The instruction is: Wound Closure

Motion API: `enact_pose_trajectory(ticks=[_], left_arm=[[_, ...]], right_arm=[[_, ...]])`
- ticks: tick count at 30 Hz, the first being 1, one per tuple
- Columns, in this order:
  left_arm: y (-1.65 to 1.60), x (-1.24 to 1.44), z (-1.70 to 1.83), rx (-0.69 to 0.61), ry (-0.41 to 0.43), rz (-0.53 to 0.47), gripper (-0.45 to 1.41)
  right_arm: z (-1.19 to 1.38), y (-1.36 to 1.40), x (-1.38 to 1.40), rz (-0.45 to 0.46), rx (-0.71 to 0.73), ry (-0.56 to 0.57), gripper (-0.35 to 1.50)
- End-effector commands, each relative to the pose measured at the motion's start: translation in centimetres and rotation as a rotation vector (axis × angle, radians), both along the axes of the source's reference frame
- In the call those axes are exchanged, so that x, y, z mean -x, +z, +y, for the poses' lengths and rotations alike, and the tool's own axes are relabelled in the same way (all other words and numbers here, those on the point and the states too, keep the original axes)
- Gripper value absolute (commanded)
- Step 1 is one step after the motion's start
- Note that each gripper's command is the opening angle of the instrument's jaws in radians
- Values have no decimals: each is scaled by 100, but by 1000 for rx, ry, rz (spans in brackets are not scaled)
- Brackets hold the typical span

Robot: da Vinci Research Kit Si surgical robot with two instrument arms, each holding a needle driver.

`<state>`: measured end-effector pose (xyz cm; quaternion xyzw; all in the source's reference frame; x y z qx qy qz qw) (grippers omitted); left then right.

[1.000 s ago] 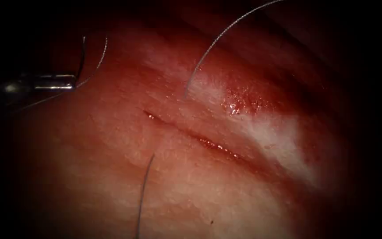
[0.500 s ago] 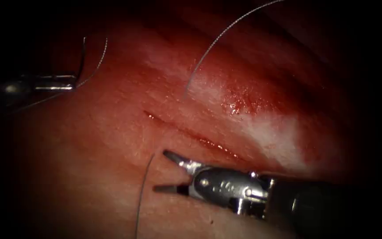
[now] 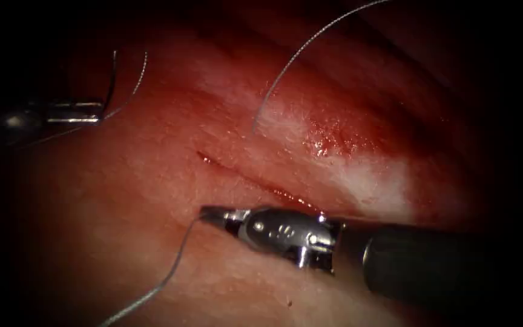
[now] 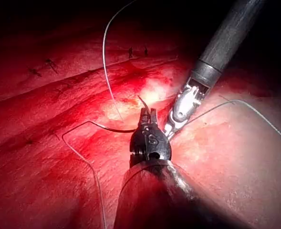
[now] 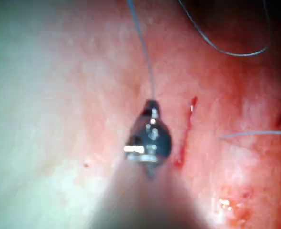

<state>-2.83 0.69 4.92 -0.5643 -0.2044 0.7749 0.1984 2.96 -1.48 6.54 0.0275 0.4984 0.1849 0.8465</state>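
The right gripper [image 3: 210,213] has closed on the thread [image 3: 152,289] where it leaves the tissue [image 3: 122,200] just below the left end of the cut [image 3: 255,181] — half a second ago its jaws stood open beside that strand, which now bends toward the tip. A good grip here sits flat across the thread, close to its exit point, without crushing or dragging it sideways against the tissue. Beyond the cut a second strand [image 3: 298,57] rises from the far side. Farthest off, at the left edge, the left gripper [image 3: 95,112] — unmoved over the last second — grips the curved needle [image 3: 114,72] well away from its tail, clear of the tissue.
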Motion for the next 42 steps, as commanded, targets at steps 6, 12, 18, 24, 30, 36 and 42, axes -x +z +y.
enact_pose_trajectory(ticks=[6,12,18,24,30,36,42], left_arm=[[6,4,-4,-1,2,-2,-45],[6,5,-4,-1,2,-1,-45],[7,5,-4,0,2,-1,-45],[7,5,-5,0,2,-1,-45],[7,5,-5,0,1,0,-45],[6,5,-5,0,1,0,-45],[6,6,-5,0,1,0,-45]], right_arm=[[-23,-41,17,4,26,-26,-35],[-75,-88,29,13,55,-68,-35],[-116,-122,23,14,71,-114,-35],[-155,-161,16,26,68,-150,-35],[-165,-180,6,41,61,-167,-35],[-137,-182,13,80,56,-130,108],[-81,-153,36,71,45,-82,106]])
